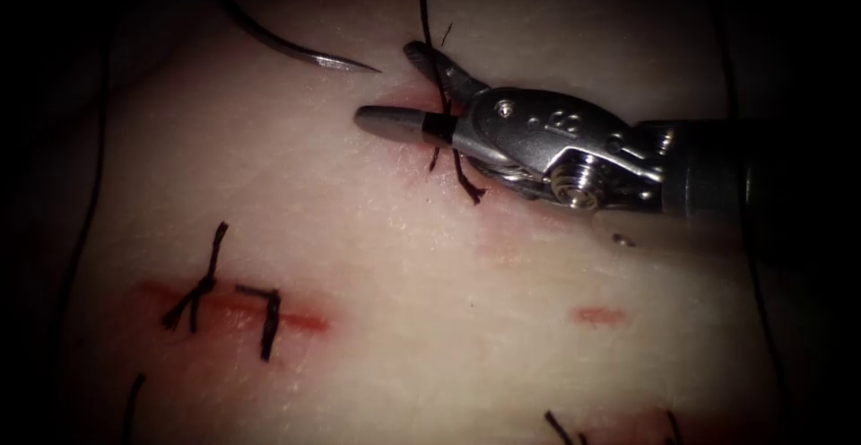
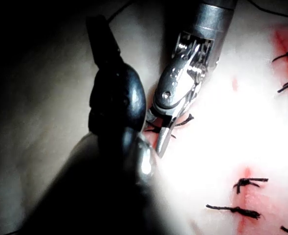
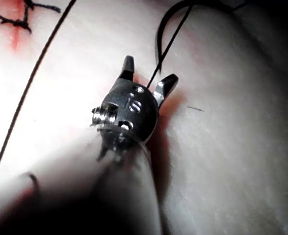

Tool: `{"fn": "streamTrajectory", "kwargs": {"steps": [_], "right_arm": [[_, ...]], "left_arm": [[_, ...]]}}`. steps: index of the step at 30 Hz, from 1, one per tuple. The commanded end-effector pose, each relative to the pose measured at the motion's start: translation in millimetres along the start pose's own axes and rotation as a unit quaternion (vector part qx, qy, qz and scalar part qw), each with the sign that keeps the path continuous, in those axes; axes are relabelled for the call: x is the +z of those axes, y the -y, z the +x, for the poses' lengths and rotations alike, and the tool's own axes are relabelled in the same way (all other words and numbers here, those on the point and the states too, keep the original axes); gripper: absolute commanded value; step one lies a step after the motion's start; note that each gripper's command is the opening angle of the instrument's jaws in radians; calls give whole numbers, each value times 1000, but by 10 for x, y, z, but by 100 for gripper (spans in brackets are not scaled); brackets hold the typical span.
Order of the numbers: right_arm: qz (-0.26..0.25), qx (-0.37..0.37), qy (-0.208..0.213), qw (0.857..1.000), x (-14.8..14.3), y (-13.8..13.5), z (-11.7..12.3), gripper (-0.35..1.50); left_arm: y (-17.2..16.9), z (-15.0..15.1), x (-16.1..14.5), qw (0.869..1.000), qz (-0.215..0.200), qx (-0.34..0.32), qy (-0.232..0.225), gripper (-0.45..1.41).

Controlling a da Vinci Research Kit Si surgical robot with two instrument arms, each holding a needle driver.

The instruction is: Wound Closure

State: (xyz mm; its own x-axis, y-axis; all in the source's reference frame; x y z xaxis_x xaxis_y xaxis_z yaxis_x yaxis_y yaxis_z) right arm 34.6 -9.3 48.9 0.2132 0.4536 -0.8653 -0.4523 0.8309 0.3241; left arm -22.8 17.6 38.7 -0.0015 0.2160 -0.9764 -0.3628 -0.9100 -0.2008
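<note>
One tissue point(image 1: 377, 257) is seen, its cut point(image 1: 421, 100) straddled by the right tool point(image 1: 408, 86), fingers apart around the thread point(image 1: 425, 14), nothing clamped. Engraved marks read 'IS'. At upper left the needle point(image 1: 296, 48) lies free, partly hidden in shadow.

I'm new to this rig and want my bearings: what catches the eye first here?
The right claw stands open astride a thread at a stitch knot, holding nothing. Up-left of it the needle lies free on the tissue. Lower left, a red cut carries tied stitches.
</note>
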Motion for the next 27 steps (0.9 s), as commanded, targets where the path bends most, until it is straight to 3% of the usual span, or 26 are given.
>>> {"fn": "streamTrajectory", "kwargs": {"steps": [1, 16, 17, 18, 19, 20, 27], "right_arm": [[-1, -1, -2, 1000, 12, -2, 3, 111], [-7, -6, -1, 1000, 28, -3, 6, 104], [-7, -6, -1, 1000, 29, -2, 6, 93], [-8, -7, -1, 1000, 28, -2, 6, 62], [-8, -7, 0, 1000, 27, 0, 6, -3], [-7, -6, 5, 1000, 25, 1, 6, -35], [-34, -4, 7, 999, 13, -2, 16, -35]], "left_arm": [[0, -4, 6, 1000, -1, 1, -2, -45], [-9, 2, 8, 1000, -4, 0, -7, -45], [-9, 2, 9, 1000, -4, -1, -7, -45], [-10, 2, 9, 1000, -4, -1, -7, -45], [-10, 2, 9, 1000, -5, -1, -8, -45], [-10, 2, 9, 1000, -5, -1, -8, -45], [-13, 3, 10, 1000, -5, -1, -9, -45]]}}
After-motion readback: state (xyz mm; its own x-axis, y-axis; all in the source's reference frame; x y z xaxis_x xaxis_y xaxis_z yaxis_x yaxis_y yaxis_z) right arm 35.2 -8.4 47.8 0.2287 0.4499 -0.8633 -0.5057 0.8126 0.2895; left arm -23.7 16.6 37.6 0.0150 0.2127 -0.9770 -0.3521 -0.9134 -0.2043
